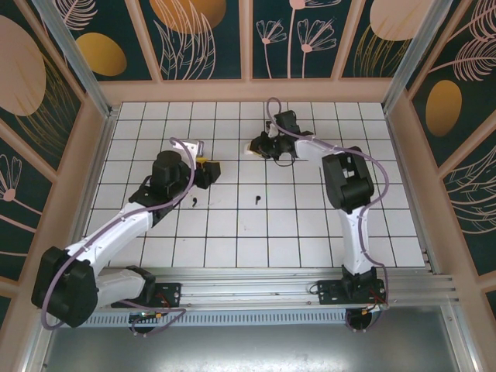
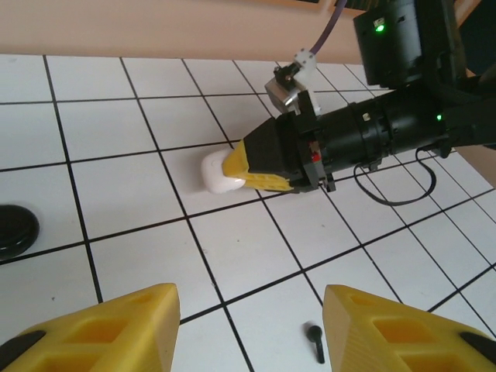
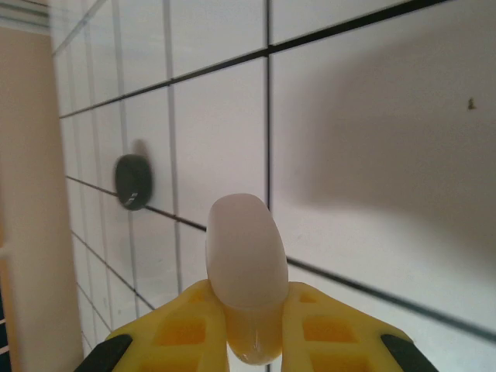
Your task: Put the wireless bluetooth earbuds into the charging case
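Right hand (image 3: pixel 248 314): clamped on white case (image 3: pixel 246 252), far centre.
Left hand (image 2: pixel 248 333): partly open, empty.
Black earbuds (image 1: pixel 194 202): 2, loose on tabletop (image 1: pixel 310 232), near centre.
Puck (image 2: pixel 12 231): left of the case.
Progress: apparently 0 earbuds inserted; all insertion remains.

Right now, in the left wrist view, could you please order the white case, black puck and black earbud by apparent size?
Largest, too alike to rank: white case and black puck, both partly hidden.
Smallest: black earbud.
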You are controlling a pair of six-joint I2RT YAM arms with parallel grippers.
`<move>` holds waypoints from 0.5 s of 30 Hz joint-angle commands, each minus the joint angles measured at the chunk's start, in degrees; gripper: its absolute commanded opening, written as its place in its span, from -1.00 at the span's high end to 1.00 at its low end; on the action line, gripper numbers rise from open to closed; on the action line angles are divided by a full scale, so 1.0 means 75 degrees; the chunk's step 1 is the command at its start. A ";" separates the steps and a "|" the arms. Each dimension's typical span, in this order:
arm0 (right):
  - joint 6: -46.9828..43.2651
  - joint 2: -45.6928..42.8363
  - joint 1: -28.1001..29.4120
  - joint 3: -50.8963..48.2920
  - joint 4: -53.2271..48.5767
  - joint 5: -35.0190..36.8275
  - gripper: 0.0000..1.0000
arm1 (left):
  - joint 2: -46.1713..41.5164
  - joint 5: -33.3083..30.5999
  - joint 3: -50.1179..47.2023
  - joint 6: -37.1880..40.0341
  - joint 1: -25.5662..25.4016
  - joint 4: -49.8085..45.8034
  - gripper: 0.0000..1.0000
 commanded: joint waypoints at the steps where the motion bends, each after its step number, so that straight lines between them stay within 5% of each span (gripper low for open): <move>1: -0.0381 0.0529 -0.0004 0.0861 -0.0641 -0.0248 0.77 | 0.0238 0.0490 -0.0031 -0.0193 0.0235 0.0535 -0.01; 15: -0.0929 0.0922 -0.0053 0.1934 -0.1954 0.0232 0.09 | 0.1317 0.0506 0.0696 -0.0078 0.0517 0.0625 0.00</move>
